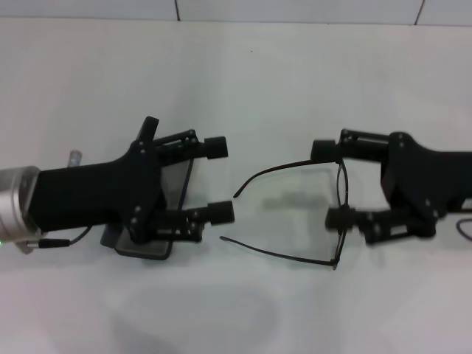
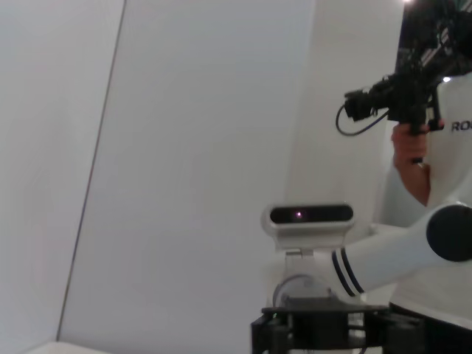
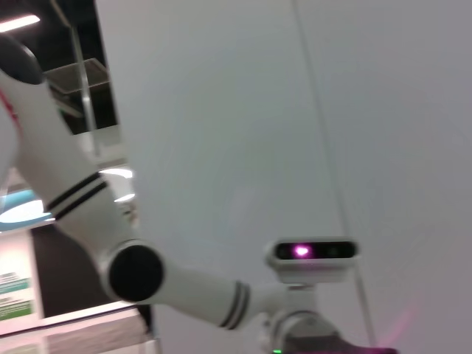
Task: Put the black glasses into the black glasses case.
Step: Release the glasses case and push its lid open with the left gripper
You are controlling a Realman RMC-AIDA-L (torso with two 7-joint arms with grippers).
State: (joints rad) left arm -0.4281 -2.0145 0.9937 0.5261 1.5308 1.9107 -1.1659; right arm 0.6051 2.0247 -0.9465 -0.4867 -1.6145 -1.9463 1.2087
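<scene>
Two grippers face each other across the white table in the head view. The right gripper, at centre right, has its fingers spread, one over the top corner and one over the bridge of the black glasses, which sit at the middle of the frame with both temple arms unfolded and pointing left. Whether the fingers touch the frame cannot be told. The left gripper, at centre left, is also spread and hovers over the black glasses case, mostly hidden beneath it at lower left. The glasses look light, thin and fragile, with springy arms and slippery lenses; I judge the sturdier front rim or bridge the safest hold, with gentle pressure.
</scene>
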